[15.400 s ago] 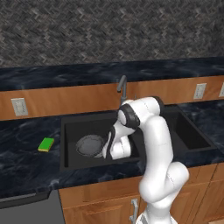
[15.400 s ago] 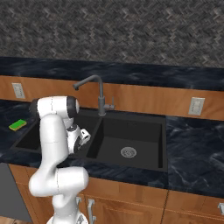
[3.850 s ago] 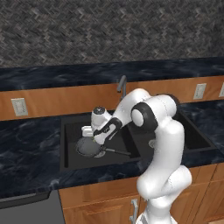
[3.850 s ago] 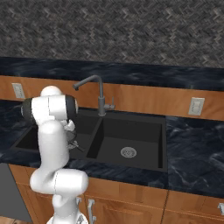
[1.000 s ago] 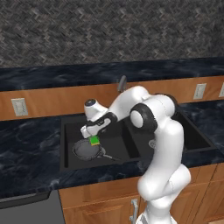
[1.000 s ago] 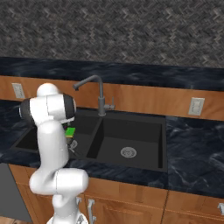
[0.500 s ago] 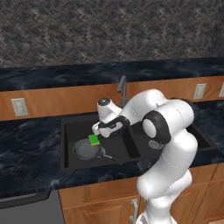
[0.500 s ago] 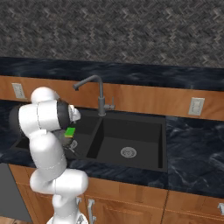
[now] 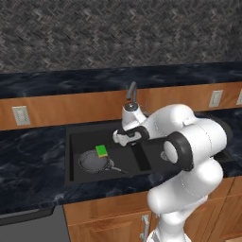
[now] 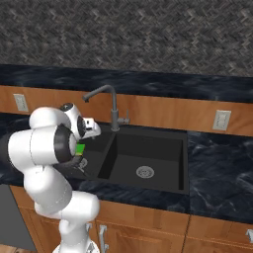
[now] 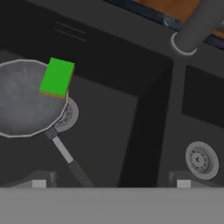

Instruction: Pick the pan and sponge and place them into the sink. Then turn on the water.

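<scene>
The black sink (image 9: 69, 152) holds the dark grey pan (image 9: 92, 162) in its left basin, handle pointing toward the divider. The green sponge (image 9: 101, 151) rests on the pan's far rim. My gripper (image 9: 124, 140) hangs open and empty above the divider, to the right of the pan and just in front of the faucet (image 9: 131, 92). From the hand view I look down on the pan (image 11: 22, 105), the sponge (image 11: 57, 77) at its edge, and the thin handle (image 11: 65, 152); my gripper (image 11: 111, 180) holds nothing. The sponge (image 10: 79, 148) peeks out past my arm.
The faucet (image 10: 111, 101) stands behind the divider, its base (image 11: 192, 30) at the hand view's top right. The right basin (image 10: 148, 155) holds only its silver drain (image 11: 200, 159). Dark stone counter (image 9: 28, 146) flanks the sink, with wall outlets (image 10: 221, 119) behind.
My hand has drawn away from the sponge, moving right and up toward the faucet and divider. The sponge stays on the pan's rim; the pan has not moved.
</scene>
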You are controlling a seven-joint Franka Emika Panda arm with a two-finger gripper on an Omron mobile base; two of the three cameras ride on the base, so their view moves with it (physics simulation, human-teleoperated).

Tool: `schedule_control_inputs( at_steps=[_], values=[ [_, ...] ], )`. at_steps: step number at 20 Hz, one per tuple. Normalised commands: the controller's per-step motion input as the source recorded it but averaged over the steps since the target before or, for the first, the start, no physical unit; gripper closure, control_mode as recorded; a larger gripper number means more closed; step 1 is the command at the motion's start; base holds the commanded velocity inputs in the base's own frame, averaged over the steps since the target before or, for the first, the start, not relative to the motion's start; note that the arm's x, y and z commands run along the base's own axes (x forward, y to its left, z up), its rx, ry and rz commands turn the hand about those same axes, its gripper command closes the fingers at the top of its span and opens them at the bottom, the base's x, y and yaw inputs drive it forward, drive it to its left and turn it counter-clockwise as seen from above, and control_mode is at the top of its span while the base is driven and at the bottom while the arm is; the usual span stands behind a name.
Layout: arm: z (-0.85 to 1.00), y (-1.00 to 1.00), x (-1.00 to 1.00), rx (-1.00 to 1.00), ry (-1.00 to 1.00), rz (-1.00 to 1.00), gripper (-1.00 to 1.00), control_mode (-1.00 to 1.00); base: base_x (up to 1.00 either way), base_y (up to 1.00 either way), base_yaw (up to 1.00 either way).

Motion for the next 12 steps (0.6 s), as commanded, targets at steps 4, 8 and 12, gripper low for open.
schedule_control_inputs(
  at_steps=[4,8,12],
  values=[
    [0.11,-0.56,-0.02,0.06,-0.01,0.0,-1.0,-1.0,0.0,0.0,0.0],
    [0.04,-0.61,0.0,0.03,-0.03,0.0,-1.0,-1.0,0.0,0.0,0.0],
    [0.01,-0.53,0.03,0.0,-0.02,0.0,-1.0,-1.0,0.0,0.0,0.0]
  ],
)
